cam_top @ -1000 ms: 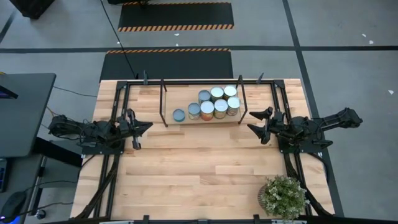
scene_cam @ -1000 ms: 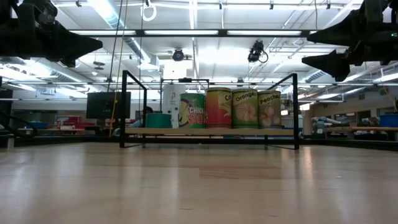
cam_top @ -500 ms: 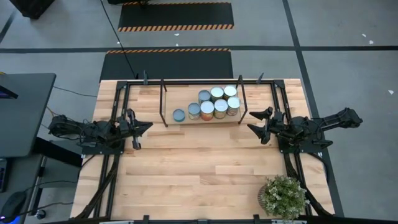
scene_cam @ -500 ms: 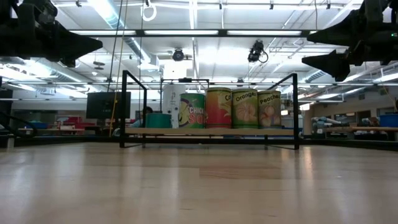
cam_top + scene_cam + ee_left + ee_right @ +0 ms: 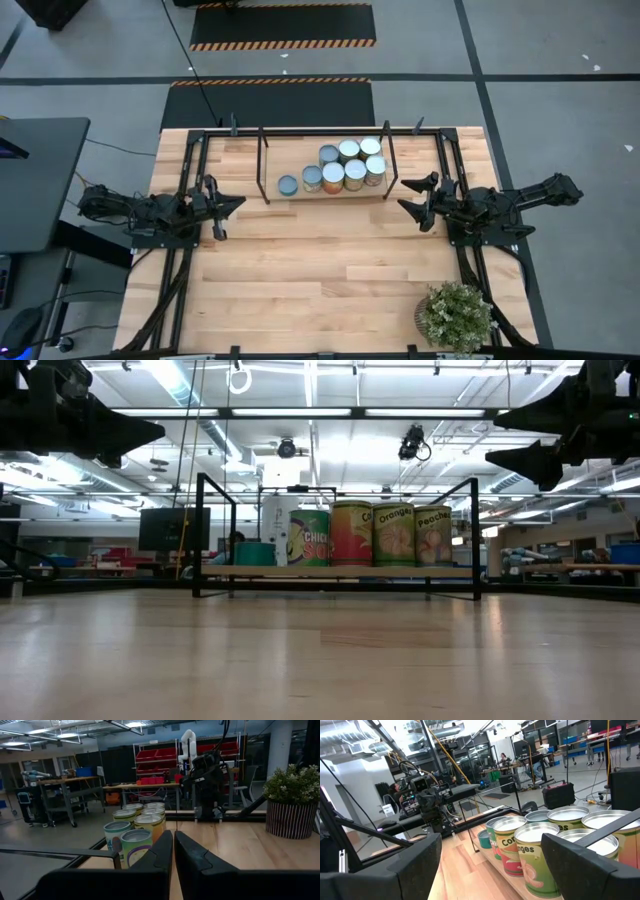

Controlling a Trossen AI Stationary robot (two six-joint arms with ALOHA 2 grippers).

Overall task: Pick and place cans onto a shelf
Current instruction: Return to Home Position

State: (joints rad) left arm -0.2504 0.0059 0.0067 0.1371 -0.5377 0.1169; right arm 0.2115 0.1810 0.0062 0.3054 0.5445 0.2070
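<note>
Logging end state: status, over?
Left tool shut, empty, left of shelf. Right tool open, empty, on its right. Cans on shelf. Nothing in the way.

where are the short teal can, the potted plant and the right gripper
short teal can (image 5: 288, 184), high view, on its round top
potted plant (image 5: 456, 315), high view, on the middle of its leaves
right gripper (image 5: 407, 195), high view, midway between its open fingertips
</note>
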